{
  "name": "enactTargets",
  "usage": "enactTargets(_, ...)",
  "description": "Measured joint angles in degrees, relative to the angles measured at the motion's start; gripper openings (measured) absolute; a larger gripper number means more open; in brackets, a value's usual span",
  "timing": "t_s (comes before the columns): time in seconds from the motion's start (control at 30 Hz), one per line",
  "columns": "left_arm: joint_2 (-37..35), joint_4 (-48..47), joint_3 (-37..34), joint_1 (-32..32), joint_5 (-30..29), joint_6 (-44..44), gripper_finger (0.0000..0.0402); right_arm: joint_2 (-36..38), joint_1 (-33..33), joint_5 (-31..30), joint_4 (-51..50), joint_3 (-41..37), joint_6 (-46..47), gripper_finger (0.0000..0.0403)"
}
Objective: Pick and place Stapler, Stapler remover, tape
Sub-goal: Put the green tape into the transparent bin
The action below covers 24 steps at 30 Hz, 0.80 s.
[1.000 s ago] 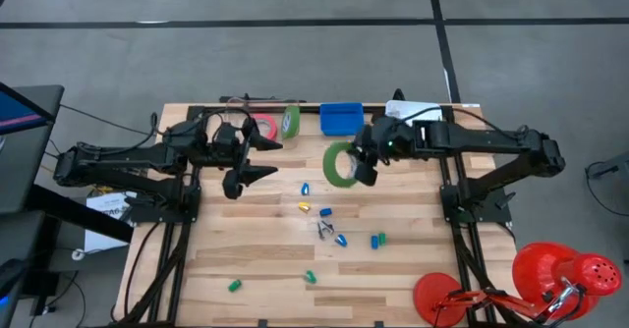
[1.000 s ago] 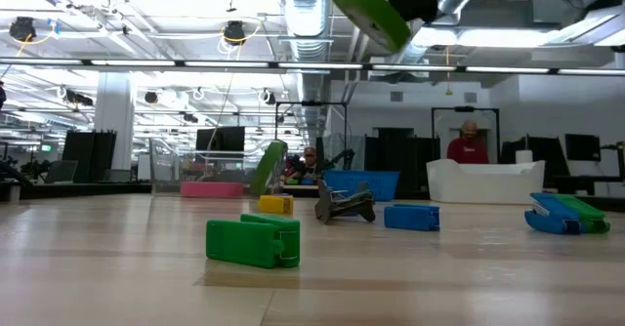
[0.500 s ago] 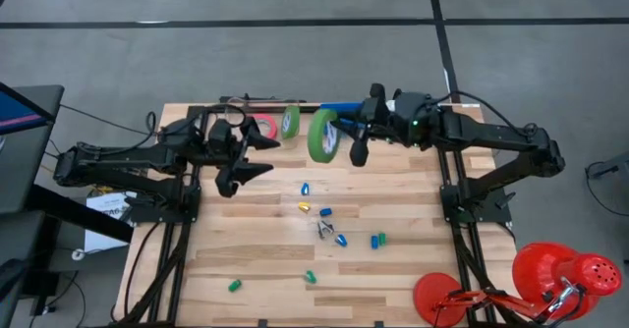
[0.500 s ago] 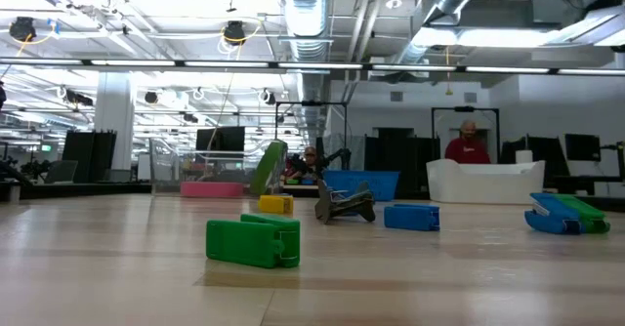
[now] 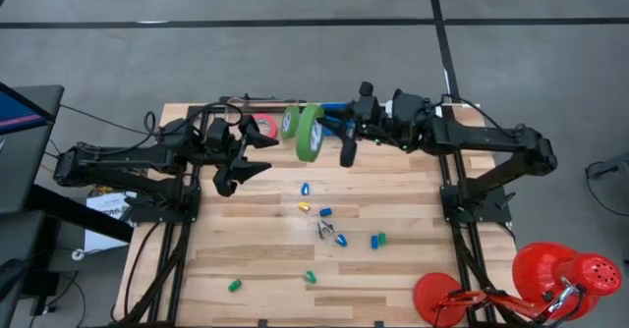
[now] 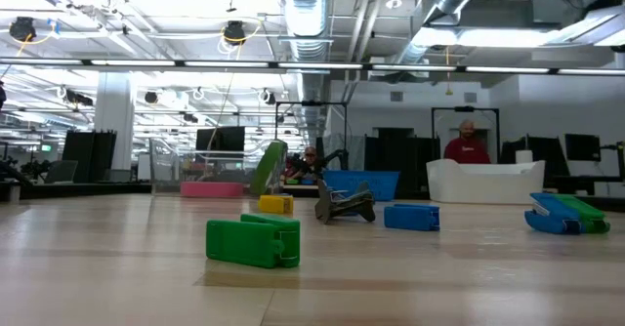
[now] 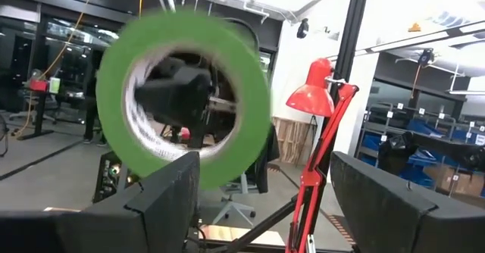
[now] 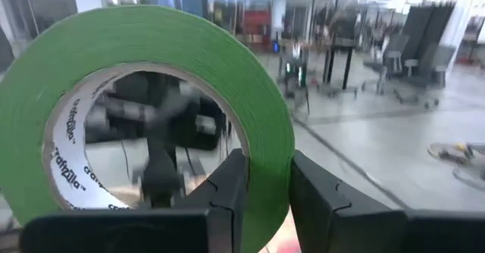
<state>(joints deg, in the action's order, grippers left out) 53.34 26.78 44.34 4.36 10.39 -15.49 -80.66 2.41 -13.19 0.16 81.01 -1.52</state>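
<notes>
Core of green tape roll [image 8: 151, 94] reads "craftzilla"; right gripper [image 8: 261, 188] pinches its rim, raised. Left gripper [image 5: 257, 156] fingers spread, empty.

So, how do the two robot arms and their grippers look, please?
Both arms are dark, almost black, built of jointed segments with thin black cables looping along them. The left gripper ends in two tapered, pointed black fingers. The right gripper has blocky, matte black fingers with angular edges. No markings are readable.
</notes>
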Motion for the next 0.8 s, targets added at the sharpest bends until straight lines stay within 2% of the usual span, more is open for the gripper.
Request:
enactTargets(0.4, 2.37, -0.29, -0.04, -0.54, -0.02, -0.52, 0.0285, -6.87, -0.89, 1.2, 8.85, -0.04, 0.05, 0.0068)
enactTargets(0.8, 5.57, 0.7, -0.07, -2.49, 0.07, -1.49, 0.0285, -8.75, -0.89, 1.25, 8.91, -0.08, 0.05, 0.0068)
